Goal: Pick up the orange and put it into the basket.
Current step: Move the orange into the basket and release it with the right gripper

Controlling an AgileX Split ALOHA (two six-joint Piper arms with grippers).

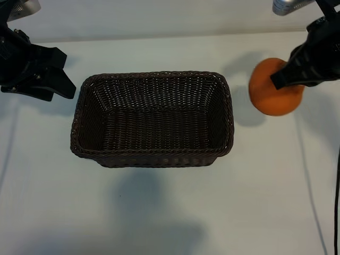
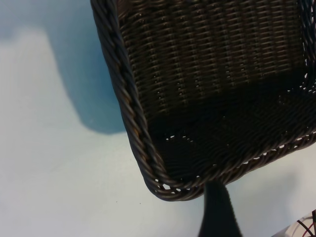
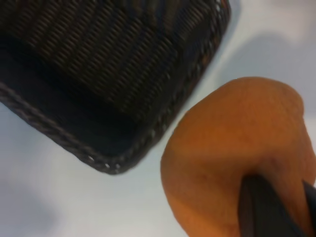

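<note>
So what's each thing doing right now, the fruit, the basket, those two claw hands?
orange: gripped by the right hand, beside the basket, not in it.
basket: upright on the table, nothing inside.
right hand: shut on the orange.
left hand: open, holding nothing, at the basket's other end.

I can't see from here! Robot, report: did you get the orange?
Right pincer shut on orange, beside basket. Left pincer open, parked by basket. Nothing in the way.
</note>
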